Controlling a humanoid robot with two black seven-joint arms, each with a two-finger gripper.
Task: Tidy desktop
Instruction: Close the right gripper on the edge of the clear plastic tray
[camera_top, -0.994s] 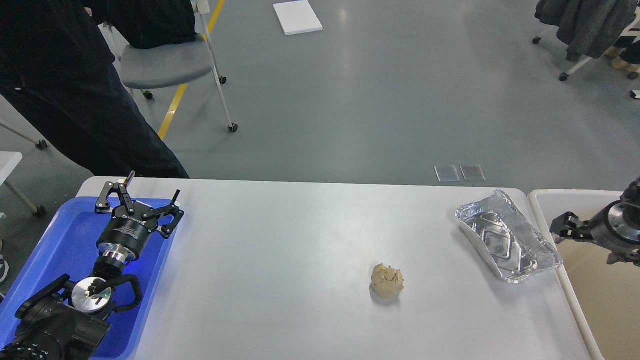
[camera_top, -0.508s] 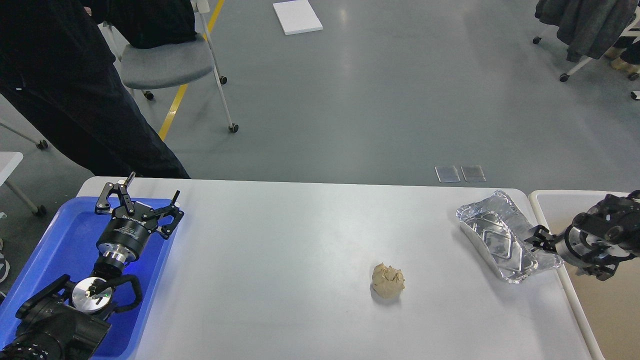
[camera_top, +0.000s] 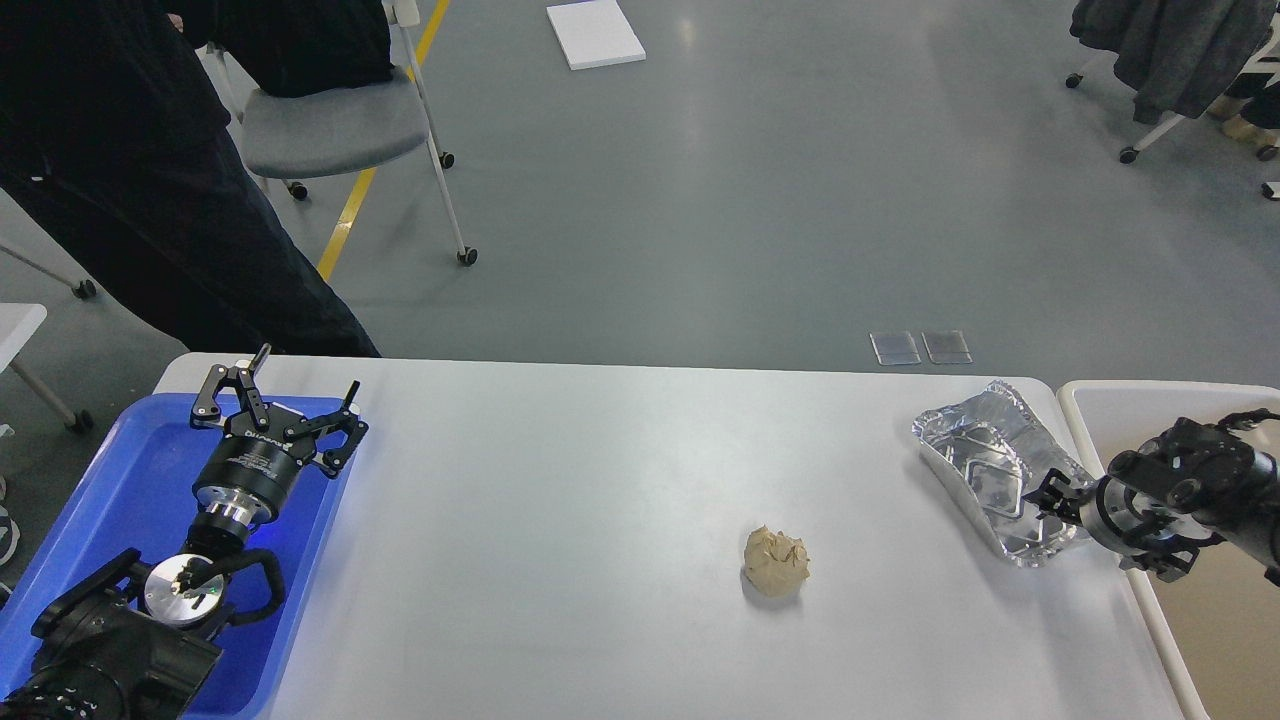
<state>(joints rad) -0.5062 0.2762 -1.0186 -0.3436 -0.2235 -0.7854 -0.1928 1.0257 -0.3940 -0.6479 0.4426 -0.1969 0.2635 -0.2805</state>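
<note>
The white desktop (camera_top: 600, 480) holds a crumpled beige paper ball (camera_top: 775, 562) right of centre and a crushed silver foil container (camera_top: 985, 460) near its right end. My right gripper (camera_top: 1052, 497) comes in from the right, low, at the foil container's near right edge. Its dark fingers are small and I cannot tell them apart, nor whether they touch the foil. My left gripper (camera_top: 290, 392) is open and empty above the far right corner of the blue tray (camera_top: 120, 480).
A beige open-topped bin (camera_top: 1100, 400) stands against the desktop's right end, under my right arm. The blue tray lies on the left end. A person in black (camera_top: 150, 200) and a grey wheeled chair (camera_top: 340, 125) stand behind the far left corner.
My right gripper has moved left and down, from above the bin to the foil container's right edge. The left arm, the paper ball and the foil container have not moved.
</note>
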